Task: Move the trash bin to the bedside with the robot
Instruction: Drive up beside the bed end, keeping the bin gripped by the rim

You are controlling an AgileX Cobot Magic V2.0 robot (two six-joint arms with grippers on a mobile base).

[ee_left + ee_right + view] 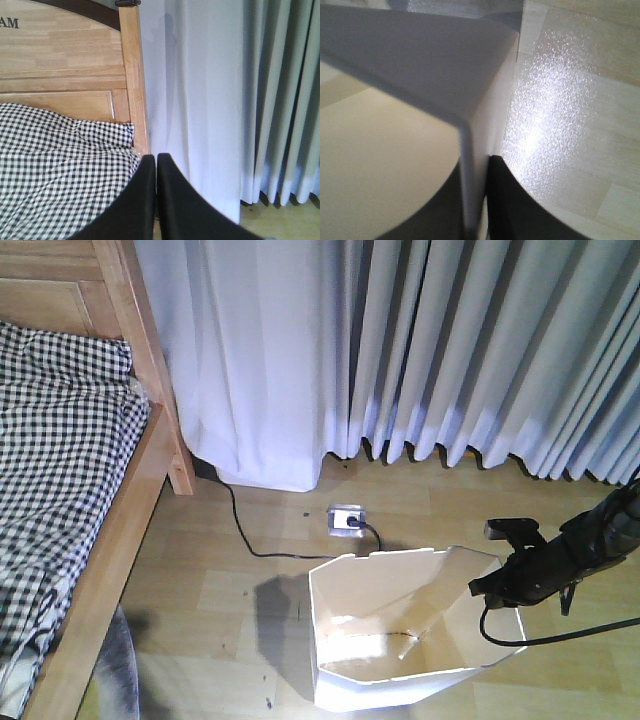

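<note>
R tool point(476, 169) clamped on trash bin point(395, 688) wall, rim btwn fingers, right of centre in front view. L tool point(155, 159) pinched shut, empty. Bin lower centre, upright, apart from bed point(70, 460) at left edge.

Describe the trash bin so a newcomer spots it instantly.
Below the long pale curtains, on the wooden floor right of the bed, stands the trash bin. It alone is white, open-topped and angular-rimmed, with the right gripper clamped on its wall.

Home bedroom: wooden bed frame point(150, 370), checked bedding point(60, 440), floor-length pale curtains point(450, 340), wood-look floor point(420, 500), floor socket point(345, 519).
</note>
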